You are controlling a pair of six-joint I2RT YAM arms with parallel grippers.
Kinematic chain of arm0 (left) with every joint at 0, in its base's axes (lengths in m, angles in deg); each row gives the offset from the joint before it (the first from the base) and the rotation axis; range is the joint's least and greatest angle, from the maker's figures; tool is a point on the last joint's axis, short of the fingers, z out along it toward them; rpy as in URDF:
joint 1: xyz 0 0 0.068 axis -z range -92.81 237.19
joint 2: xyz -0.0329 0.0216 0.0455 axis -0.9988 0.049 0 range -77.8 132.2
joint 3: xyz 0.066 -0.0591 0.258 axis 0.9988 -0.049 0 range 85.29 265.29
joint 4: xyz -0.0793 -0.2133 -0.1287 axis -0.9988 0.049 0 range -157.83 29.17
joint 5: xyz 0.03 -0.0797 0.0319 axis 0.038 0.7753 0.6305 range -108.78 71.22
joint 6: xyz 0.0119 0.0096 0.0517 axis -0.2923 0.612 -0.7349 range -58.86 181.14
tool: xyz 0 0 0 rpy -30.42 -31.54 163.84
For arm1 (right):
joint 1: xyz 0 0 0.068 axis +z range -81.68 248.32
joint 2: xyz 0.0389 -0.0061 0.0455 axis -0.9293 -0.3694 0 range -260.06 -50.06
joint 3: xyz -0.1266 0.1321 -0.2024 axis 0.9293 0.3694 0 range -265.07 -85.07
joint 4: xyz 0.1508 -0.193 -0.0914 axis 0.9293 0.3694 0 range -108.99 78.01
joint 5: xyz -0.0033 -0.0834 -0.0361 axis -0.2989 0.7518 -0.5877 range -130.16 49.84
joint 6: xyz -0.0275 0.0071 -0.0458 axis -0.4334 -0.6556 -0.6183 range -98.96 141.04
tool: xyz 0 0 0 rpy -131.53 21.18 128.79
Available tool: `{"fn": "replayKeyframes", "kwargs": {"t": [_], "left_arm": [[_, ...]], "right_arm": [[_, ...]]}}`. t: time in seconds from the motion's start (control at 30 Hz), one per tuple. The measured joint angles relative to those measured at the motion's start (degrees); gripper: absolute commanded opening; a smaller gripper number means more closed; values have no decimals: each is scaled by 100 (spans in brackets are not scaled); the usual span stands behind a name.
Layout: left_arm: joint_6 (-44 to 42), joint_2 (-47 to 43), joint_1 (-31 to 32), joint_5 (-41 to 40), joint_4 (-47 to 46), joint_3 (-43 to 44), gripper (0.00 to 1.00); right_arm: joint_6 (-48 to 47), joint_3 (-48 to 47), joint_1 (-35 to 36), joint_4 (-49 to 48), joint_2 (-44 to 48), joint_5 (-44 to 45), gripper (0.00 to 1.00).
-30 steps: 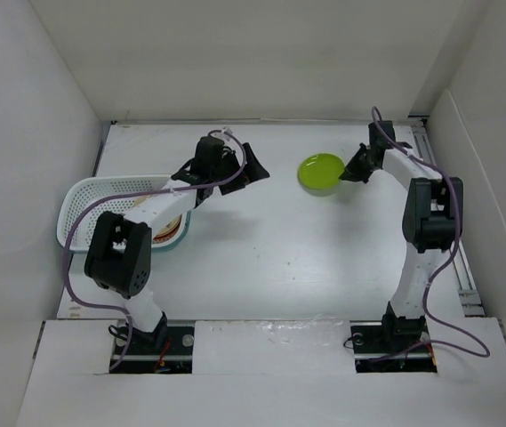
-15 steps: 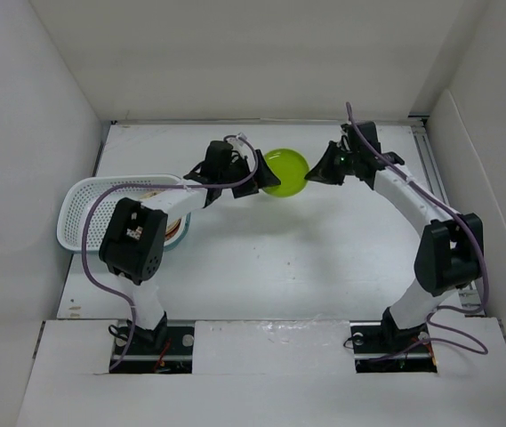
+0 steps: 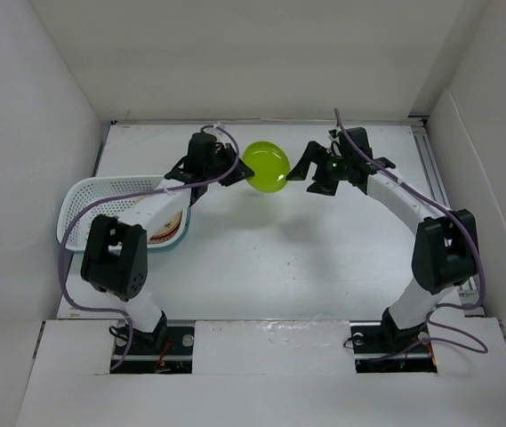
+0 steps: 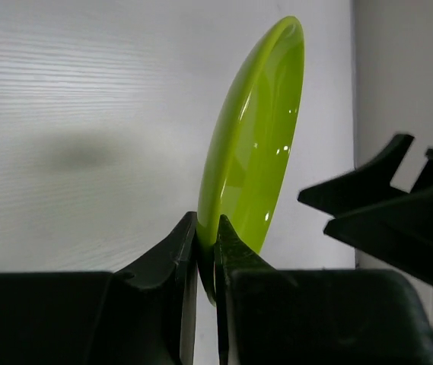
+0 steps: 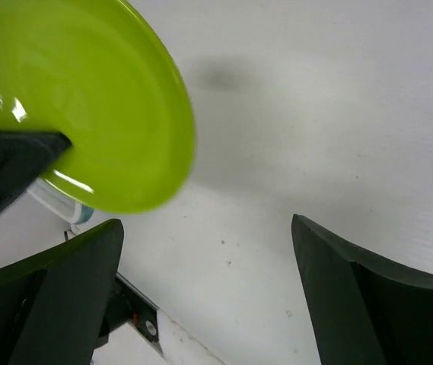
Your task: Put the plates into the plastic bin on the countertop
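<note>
A lime green plate (image 3: 267, 167) (image 4: 258, 137) (image 5: 79, 99) hangs in the air above the countertop (image 3: 324, 249), tilted on edge. My left gripper (image 3: 235, 169) (image 4: 207, 236) is shut on its rim. My right gripper (image 3: 310, 173) (image 5: 208, 258) stands open just to the plate's right, apart from it, nothing between its fingers. The white perforated plastic bin (image 3: 88, 200) sits at the left, partly under my left arm, with an orange-rimmed plate (image 3: 165, 233) showing inside it.
White walls close in the countertop on the left, the back and the right. A rail (image 3: 453, 231) runs along the right side. Both arm bases (image 3: 146, 342) sit at the near edge.
My right gripper carried the green plate left, my left gripper closed on its rim, and my right gripper opened and let go. The plate now hangs from the left gripper.
</note>
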Motion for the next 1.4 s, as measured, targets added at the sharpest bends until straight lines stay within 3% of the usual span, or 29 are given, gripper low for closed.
{"fn": "replayKeyframes", "kwargs": {"t": [0.17, 0.4, 0.57, 0.83, 0.9, 0.93, 1.0, 1.03, 1.07, 1.1, 1.4], "left_arm": [[223, -1233, -723, -1233, 1005, -323, 0], [678, -3403, -2522, -2472, 1832, -1113, 0], [704, -3543, -3381, -2699, 2065, -1919, 0], [640, -2959, -3442, -2481, 2227, -2476, 0], [643, -2957, -3442, -2420, 2181, -2483, 10], [640, -2959, -3442, -2391, 2153, -2483, 33], [610, -2964, -3442, -2339, 2096, -2483, 65], [599, -2973, -3442, -2297, 2072, -2483, 76], [579, -3005, -3442, -2249, 2059, -2485, 95], [533, -3049, -3440, -2221, 2072, -2485, 100], [-55, -3491, -3364, -1910, 2616, -2138, 100]], "right_arm": [[-83, 262, 177, -136, 68, 74, 99], [-87, 968, 442, -273, 225, 197, 99], [-105, 1161, 719, -321, 363, 240, 99], [-181, 1340, 879, -422, 992, 243, 99], [-212, 1355, 898, -393, 1207, 262, 99], [-234, 1355, 916, -393, 1318, 273, 99], [-262, 1355, 949, -374, 1556, 304, 99], [-271, 1355, 953, -358, 1676, 323, 99], [-280, 1355, 953, -330, 1794, 328, 99], [-284, 1355, 966, -293, 1904, 343, 99], [-354, 1217, 1349, 352, 2583, 1080, 99]]}}
